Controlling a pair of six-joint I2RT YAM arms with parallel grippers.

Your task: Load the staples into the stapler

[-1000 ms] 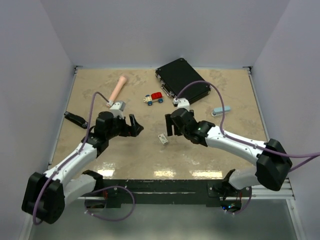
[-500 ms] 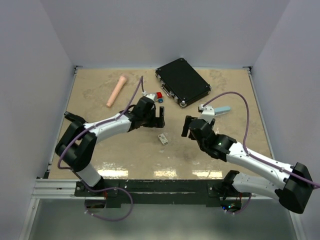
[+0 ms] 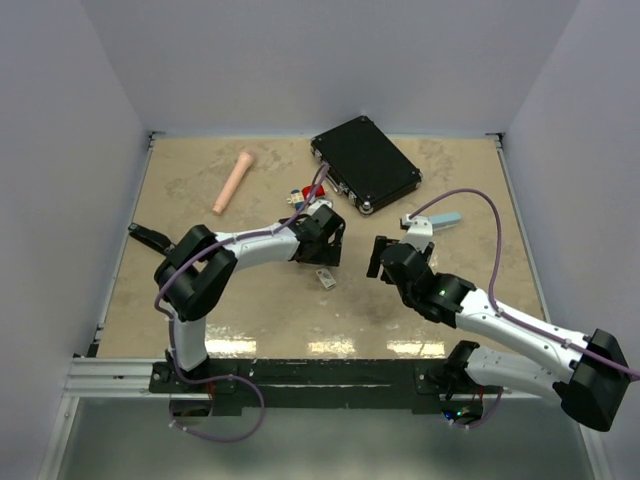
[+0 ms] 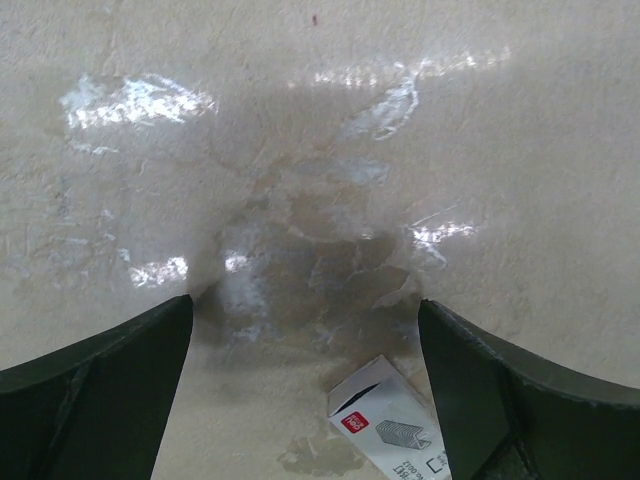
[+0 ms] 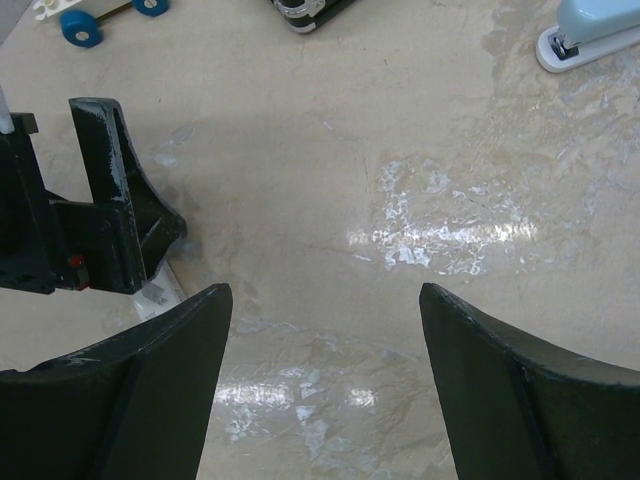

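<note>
No bare strip of staples shows in any view. A tiny white staple box (image 3: 325, 278) lies mid-table, and its open end (image 4: 395, 425) sits low between the left fingers. My left gripper (image 3: 326, 249) (image 4: 305, 305) hovers just behind and over the box, open and holding nothing. My right gripper (image 3: 378, 258) (image 5: 322, 290) stands open to the right of the box, over bare table. Its view catches the left gripper's fingers (image 5: 110, 215) and a corner of the box (image 5: 160, 297). The light blue stapler (image 3: 443, 220) (image 5: 590, 30) rests at the right, apart from both grippers.
A black case (image 3: 365, 163) (image 5: 310, 10) lies at the back. A toy car (image 3: 308, 193) (image 5: 80, 22) sits just behind the left gripper. A pink tube (image 3: 233, 181) lies at the back left, and a small black object (image 3: 150, 237) near the left edge.
The left arm has swung from the left side across to the box and now hangs over it. The right gripper has drawn back rightward from the box. Both stay open.
</note>
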